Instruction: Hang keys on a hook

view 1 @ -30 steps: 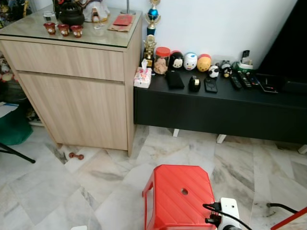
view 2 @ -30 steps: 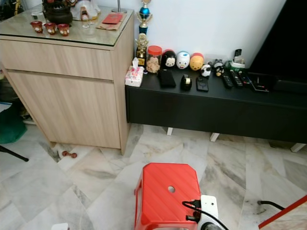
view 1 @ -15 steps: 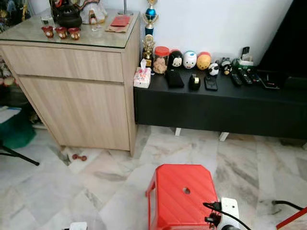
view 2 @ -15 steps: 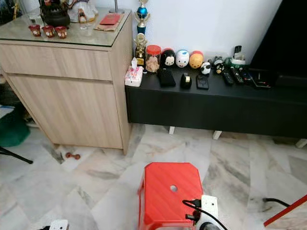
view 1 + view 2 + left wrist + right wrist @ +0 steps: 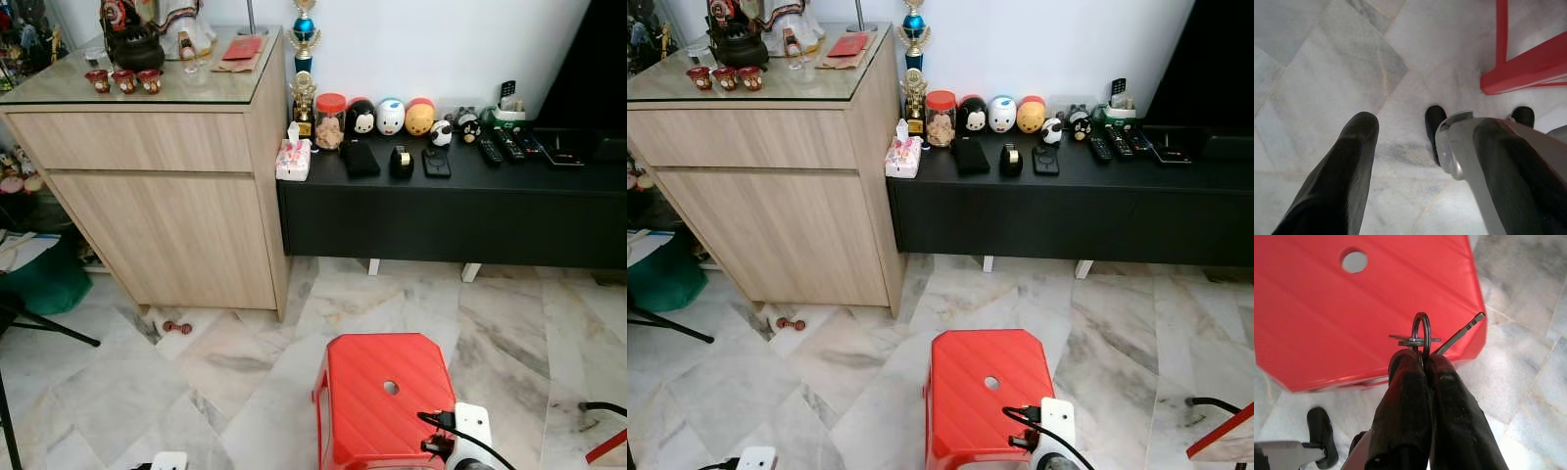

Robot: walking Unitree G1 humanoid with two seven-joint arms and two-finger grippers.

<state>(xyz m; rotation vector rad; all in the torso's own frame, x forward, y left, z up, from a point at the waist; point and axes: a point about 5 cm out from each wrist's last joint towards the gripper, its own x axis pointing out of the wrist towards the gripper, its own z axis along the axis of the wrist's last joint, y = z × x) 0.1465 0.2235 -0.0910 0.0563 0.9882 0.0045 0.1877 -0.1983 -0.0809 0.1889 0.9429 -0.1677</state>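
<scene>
My right claw (image 5: 1422, 360) is clenched on the keys (image 5: 1422, 337) by their ring, above the red stool (image 5: 384, 397); my left claw (image 5: 1420, 161) hangs released over the floor. I judge I'm carrying them; next I must find a hook, none seen yet.

You're over a polished marble floor (image 5: 509, 323), grey-veined and faintly reflective. The stool (image 5: 384, 397) is glossy red plastic with shallow diagonal ribs. Your right pincer (image 5: 1422, 363) has matt black fingers, clamped on the keys (image 5: 1422, 338), which are dark metal with a thin round ring. The left pincer (image 5: 1420, 147) shows the same matt black, beside a brushed silver metal leg. The cabinet (image 5: 167, 196) is pale wood grain under a glass top; the low worktop (image 5: 451, 201) is matt black.
</scene>
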